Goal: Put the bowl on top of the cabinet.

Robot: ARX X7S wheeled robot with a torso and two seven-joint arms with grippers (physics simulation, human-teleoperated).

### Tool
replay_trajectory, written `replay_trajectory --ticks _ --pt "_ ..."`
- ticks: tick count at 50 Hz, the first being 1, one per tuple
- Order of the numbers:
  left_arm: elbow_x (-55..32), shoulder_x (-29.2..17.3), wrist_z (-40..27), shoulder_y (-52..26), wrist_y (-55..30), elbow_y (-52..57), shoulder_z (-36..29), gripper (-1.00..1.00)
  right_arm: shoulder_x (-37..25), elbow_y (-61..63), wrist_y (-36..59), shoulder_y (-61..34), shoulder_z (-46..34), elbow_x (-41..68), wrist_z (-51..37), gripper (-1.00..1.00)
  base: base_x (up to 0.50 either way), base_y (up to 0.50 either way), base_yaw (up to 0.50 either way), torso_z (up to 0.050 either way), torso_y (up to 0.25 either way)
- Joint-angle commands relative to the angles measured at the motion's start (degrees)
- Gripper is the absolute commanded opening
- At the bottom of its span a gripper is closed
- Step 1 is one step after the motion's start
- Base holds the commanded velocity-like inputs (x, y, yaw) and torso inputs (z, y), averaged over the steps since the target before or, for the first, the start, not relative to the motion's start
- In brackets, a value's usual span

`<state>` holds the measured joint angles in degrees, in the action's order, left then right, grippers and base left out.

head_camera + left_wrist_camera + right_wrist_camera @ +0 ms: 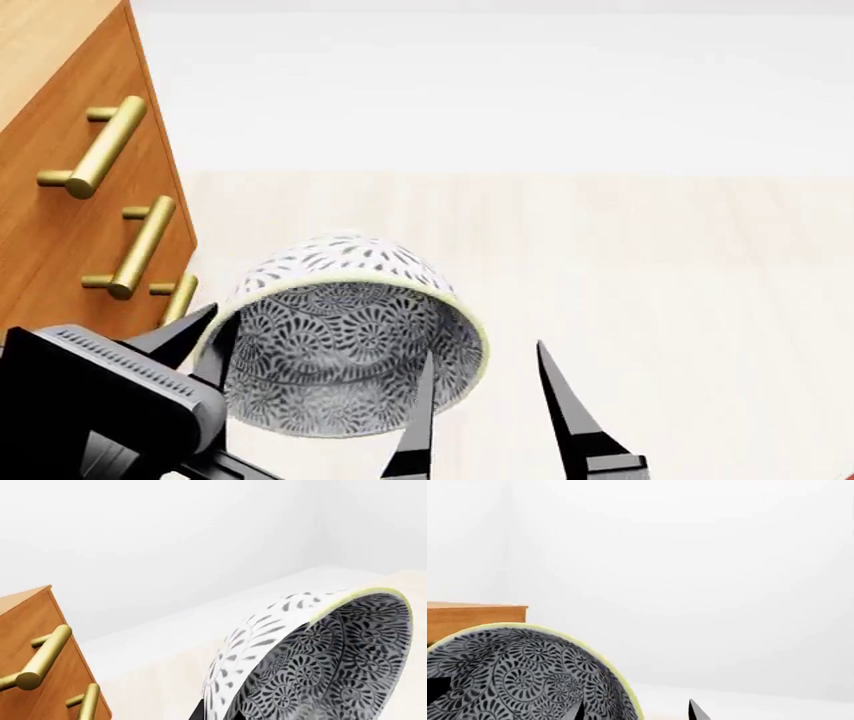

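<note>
Left end effector (214,340) grips the tilted bowl (350,335) beside the cabinet (60,160).

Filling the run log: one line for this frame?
bowl: lifted, tilted | left gripper: on rim | right gripper: open, one finger inside bowl | cabinet: top bare

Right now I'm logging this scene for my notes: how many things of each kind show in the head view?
Bowl: 1
Cabinet: 1
Brass bar handles on the cabinet: 3
Pincers, left pincer and right pincer: 2
Total: 7
</note>
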<state>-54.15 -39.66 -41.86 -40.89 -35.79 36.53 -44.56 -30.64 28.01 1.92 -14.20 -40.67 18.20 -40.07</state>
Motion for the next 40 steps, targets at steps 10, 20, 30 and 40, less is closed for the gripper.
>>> replay_trajectory --ticks 10,20,30,40 --pt "1.1 0.9 0.5 -0.2 -0.3 0.3 1.8 -1.00 0.6 0.8 0.2 0.1 1.9 0.2 1.3 1.00 0.00 0.00 0.00 0.000 0.000" --pt "2.3 1.3 2.6 -0.1 1.0 0.0 1.0 -1.00 0.3 -0.5 -2.3 1.2 3.0 1.5 1.6 1.00 0.00 0.00 0.00 0.001 0.001" --pt "2.4 2.8 2.4 -1.7 -0.4 -1.3 0.3 -1.00 -0.5 -1.2 -5.7 3.1 4.1 2.7 2.0 1.00 0.00 0.00 0.00 0.000 0.000" --pt "3.7 6.1 3.9 -5.1 -2.1 -5.6 -1.2 -1.00 -2.6 -1.5 -14.5 8.3 7.0 5.7 3.1 1.00 0.00 0.00 0.00 0.000 0.000"
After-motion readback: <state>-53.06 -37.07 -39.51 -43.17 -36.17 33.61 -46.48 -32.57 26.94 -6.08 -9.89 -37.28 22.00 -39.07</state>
